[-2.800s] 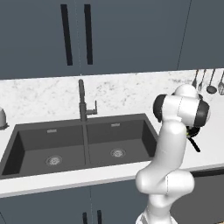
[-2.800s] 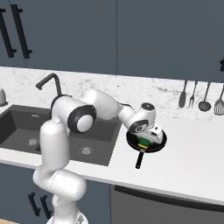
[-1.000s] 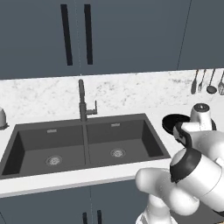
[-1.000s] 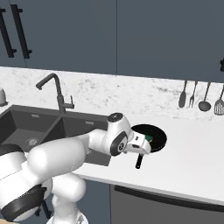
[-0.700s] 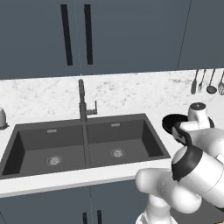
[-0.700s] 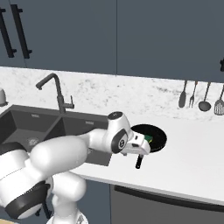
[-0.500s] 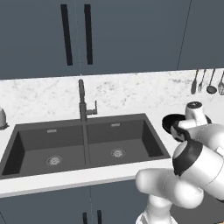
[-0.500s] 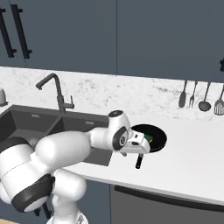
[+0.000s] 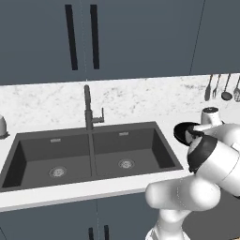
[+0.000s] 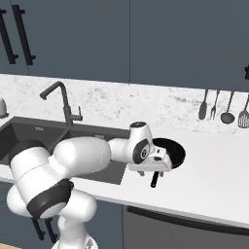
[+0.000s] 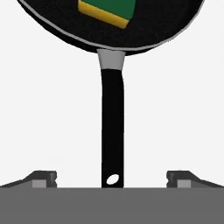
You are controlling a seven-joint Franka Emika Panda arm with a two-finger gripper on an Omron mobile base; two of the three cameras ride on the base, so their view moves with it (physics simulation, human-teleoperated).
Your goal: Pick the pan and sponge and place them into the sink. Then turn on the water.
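Note:
The black pan [image 11: 131, 26] rests on the white counter right of the sink [image 10: 34, 138], and the green and yellow sponge [image 11: 108, 9] lies inside it. Its thin black handle [image 11: 112, 127] runs straight down toward my gripper [image 11: 111, 178]. The gripper is open, one fingertip on each side of the handle's end, not touching it. From the right base view, the hand [image 10: 156, 164] hovers low over the handle [image 10: 155, 181], at the pan's [image 10: 172, 151] near rim. The pan [image 9: 182, 131] peeks out behind my arm. No water runs from the tall dark faucet [image 9: 87, 107].
Kitchen utensils [image 10: 220, 108] hang on the wall behind the counter at the right. A small grey object [image 9: 2, 127] stands at the counter's far left. The counter's front edge [image 10: 194, 206] runs close below the pan handle. Dark cabinets hang above.
The arm has folded down from above the pan, and the hand now sits low at the handle's end. Over the last second it shifts only slightly. The pan and sponge stay put.

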